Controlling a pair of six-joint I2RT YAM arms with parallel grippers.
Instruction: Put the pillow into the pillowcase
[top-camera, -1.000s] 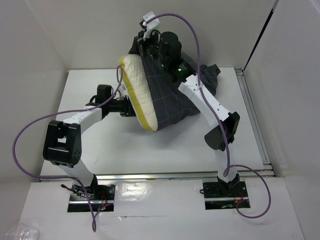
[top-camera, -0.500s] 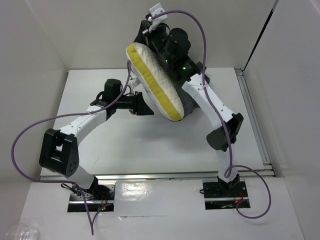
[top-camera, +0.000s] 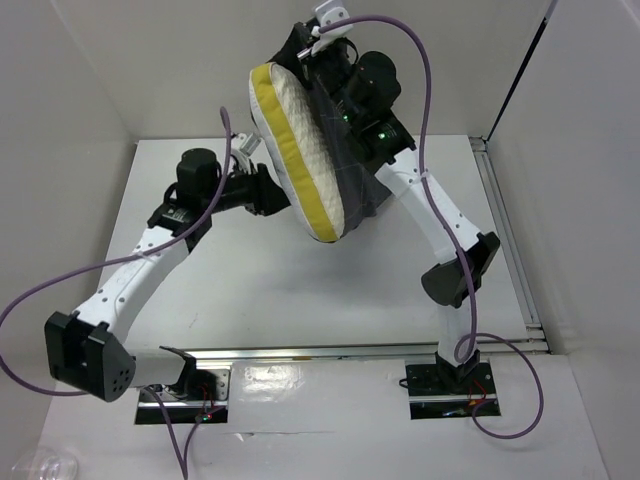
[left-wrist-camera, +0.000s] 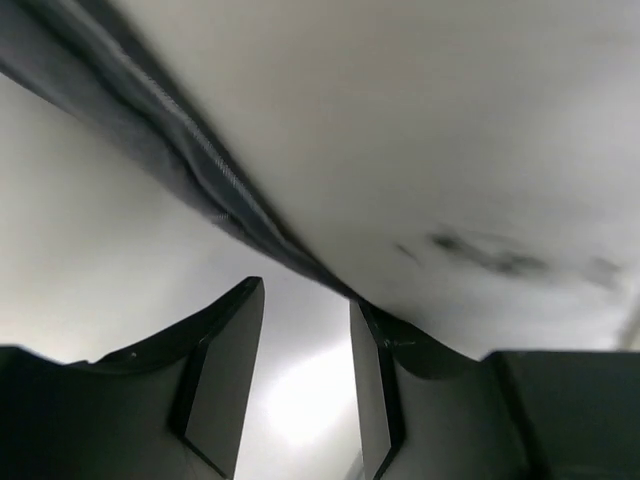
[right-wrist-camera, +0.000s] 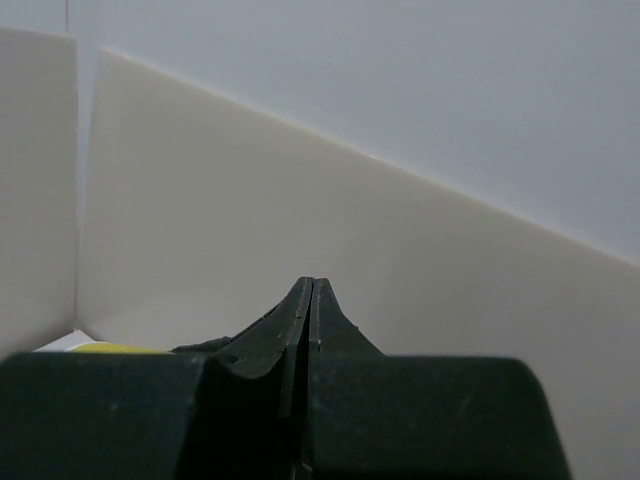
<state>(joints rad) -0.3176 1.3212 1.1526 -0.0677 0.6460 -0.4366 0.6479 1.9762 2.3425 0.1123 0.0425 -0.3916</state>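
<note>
left arm: reaching forward | left gripper: jaws apart | right arm: lifted high | right gripper: jaws squeezed together

Hoisted pillow and pillowcase block mid-air; near table lies open.

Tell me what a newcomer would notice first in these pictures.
A cream pillow with a yellow edge hangs high above the white table at the back, half inside a dark checked pillowcase. The right claw, shut, seems to hold the pillowcase up from the top. The left claw, open, sits against the pillow's left side.
</note>
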